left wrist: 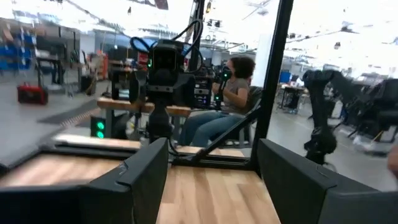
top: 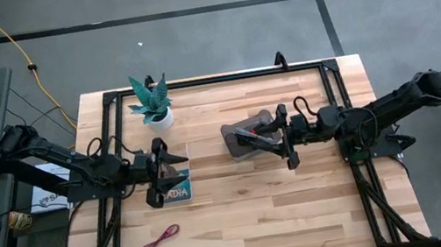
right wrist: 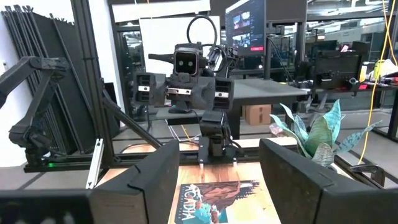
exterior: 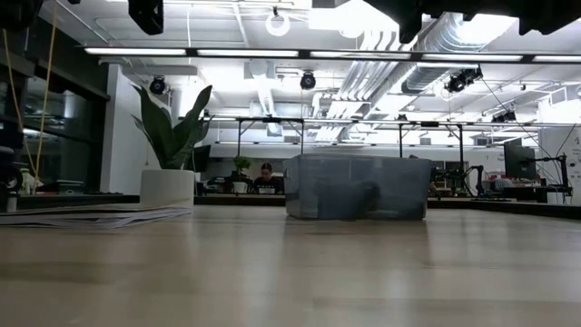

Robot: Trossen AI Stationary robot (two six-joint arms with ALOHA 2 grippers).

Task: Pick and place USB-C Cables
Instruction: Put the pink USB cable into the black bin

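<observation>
Both arms are hovering mid-table, facing each other. The left gripper (top: pixel 176 166) is hanging over the book (top: pixel 176 187) w/ jaws spread wide, holding nothing. The right gripper (top: pixel 266 141) is sitting above the grey bin (top: pixel 235 139), jaws also standing apart, nothing in them. One dark red cable (top: pixel 160 239) is lying on the table (top: pixel 262 214) near the front edge, left side, well apart from both grippers. A potted plant (top: pixel 151 101) is standing at the far left.
</observation>
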